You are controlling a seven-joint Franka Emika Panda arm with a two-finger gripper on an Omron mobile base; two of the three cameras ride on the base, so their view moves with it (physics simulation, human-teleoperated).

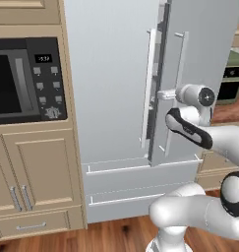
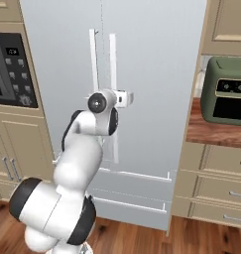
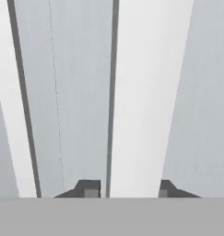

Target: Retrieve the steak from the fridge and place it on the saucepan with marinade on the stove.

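Fridge fills the middle: a tall, smooth, pale grey French-door unit with two drawers below. Its right door stands slightly ajar, a dark seam showing at the inner edge. The end effector is closed on that door's long white bar handle, one small dark fingertip on each side. A black microwave sits left; a green toaster oven rests on the reddish-brown surface right.
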